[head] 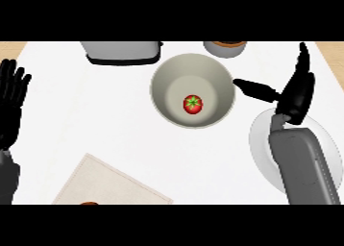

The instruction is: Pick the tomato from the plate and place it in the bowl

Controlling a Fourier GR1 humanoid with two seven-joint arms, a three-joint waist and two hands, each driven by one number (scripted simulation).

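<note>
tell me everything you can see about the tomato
The tomato is small, round and red, with a green star-shaped calyx on top facing up toward the camera. Its skin looks smooth and whole. It lies inside the beige bowl, at the bottom near the centre, touching only the bowl's inner floor. Neither robot hand touches it: the right robot hand is open just outside the bowl's right rim, above the white plate, which no longer holds the tomato.
</note>
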